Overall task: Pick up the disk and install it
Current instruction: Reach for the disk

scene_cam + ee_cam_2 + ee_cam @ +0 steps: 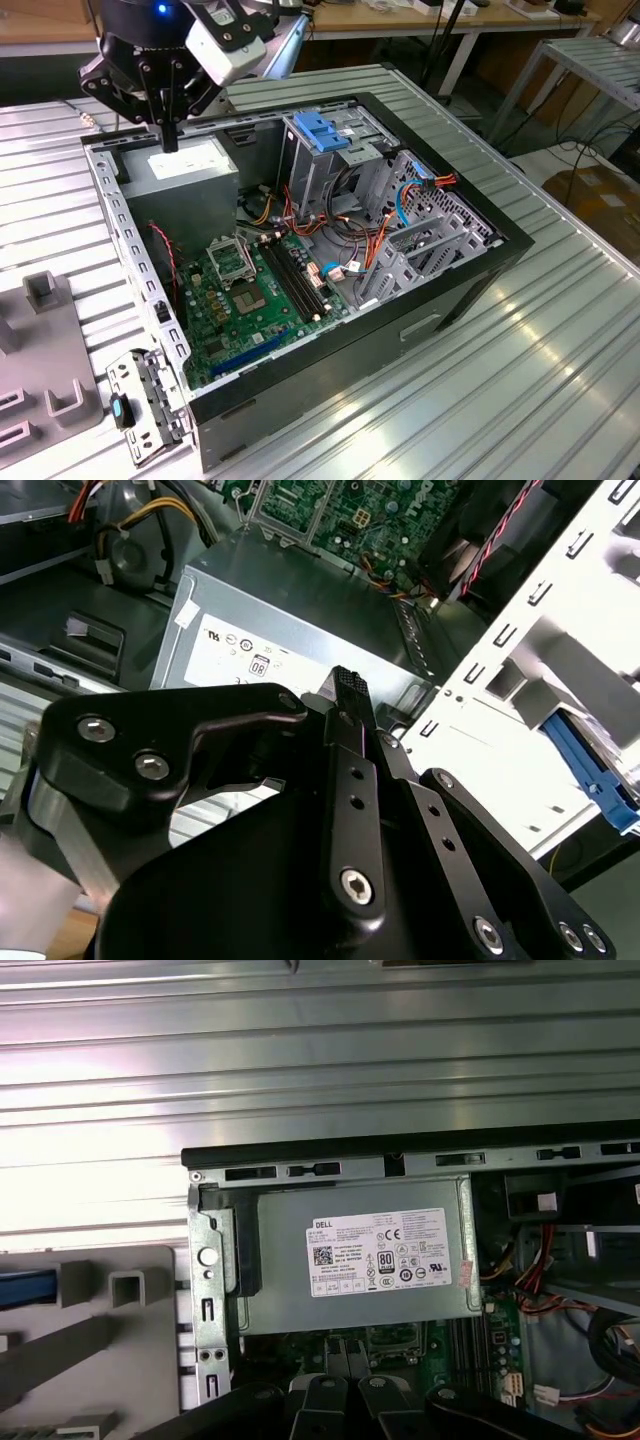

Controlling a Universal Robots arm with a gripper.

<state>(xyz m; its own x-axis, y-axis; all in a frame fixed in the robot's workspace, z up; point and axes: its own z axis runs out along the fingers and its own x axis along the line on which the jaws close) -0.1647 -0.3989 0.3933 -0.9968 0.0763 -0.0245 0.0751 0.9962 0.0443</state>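
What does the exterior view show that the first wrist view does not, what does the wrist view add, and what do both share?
Exterior view: the blue top of the drive cage, and a loose metal bracket beside the case. First wrist view: a blue strip on the grey fixture. Both: the gripper above the power-supply box, the motherboard, the ribbed table.

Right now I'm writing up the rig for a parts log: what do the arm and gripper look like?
The gripper is matte black, built of jointed link bars with silver screw heads and slim, ribbed-tipped fingers. Above it sit a white box-shaped module and a blue light; the arm behind is pale grey.
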